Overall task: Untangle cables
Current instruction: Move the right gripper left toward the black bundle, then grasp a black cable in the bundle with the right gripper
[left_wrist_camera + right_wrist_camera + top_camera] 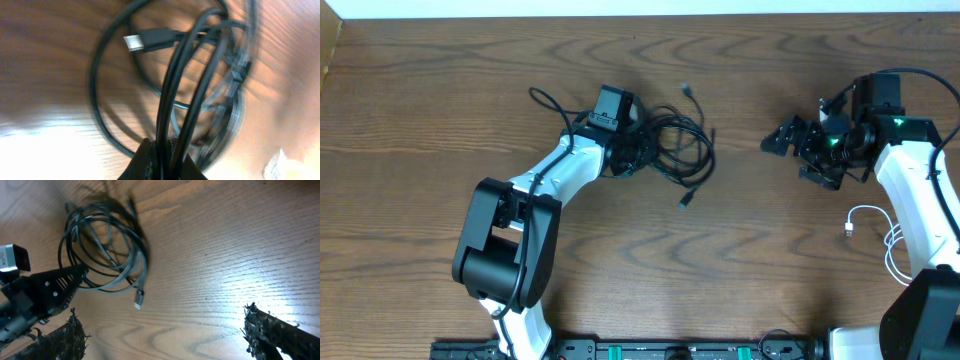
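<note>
Left gripper [161, 159] pinches strands of the black cables [678, 148], tangled in a coil mid-table. Right gripper [798, 156] hangs spread wide; the white cable [848, 228] lies apart, nearer it.

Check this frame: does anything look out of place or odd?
The thin white cable lies alone by the right arm, partly hidden under it, well apart from the tangled black cables that the left claw pinches. Nothing looks damaged.
</note>
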Controlling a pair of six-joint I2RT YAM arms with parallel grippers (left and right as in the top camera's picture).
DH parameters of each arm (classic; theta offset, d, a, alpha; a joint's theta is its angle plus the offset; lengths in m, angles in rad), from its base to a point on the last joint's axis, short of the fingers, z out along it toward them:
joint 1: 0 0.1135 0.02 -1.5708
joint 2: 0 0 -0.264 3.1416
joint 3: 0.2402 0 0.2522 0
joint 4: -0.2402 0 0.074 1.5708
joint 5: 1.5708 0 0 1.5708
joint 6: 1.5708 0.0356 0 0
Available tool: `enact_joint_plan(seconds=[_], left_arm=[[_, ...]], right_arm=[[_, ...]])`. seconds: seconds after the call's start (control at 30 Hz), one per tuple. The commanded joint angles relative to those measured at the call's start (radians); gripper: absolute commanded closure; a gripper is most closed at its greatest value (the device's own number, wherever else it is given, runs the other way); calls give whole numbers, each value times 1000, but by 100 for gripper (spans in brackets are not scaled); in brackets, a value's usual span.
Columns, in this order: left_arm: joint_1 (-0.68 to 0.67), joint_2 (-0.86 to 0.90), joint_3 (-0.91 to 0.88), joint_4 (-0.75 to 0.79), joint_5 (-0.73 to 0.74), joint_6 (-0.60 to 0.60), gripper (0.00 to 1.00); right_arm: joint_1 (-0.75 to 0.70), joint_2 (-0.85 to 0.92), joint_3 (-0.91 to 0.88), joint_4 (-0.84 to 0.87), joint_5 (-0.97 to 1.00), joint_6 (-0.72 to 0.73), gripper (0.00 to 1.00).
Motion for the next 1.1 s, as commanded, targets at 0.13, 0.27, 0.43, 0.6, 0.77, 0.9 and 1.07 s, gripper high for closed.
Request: enact_joint_plan(seconds=[0.13,0.27,0.43,0.6,0.77,0.9,1.07], left_arm=[[0,-60,-4,8,286,234,92],[0,-141,-4,8,286,296,92],[0,-216,-4,9,281,350,92],[-1,-232,-4,6,282,349,92],[-1,-232,-4,3,288,349,92],[0,-232,-4,4,319,349,92],[0,-232,-4,4,359,349,92]], right_arm=[[4,-15,0,22,-4,-16,1],[5,-15,0,29,-2,-16,1],[34,-14,0,47,8,-15,1],[100,-14,0,60,105,-15,12],[171,-14,0,68,187,37,15],[226,-12,0,118,197,68,17],[273,-10,0,165,197,129,26]])
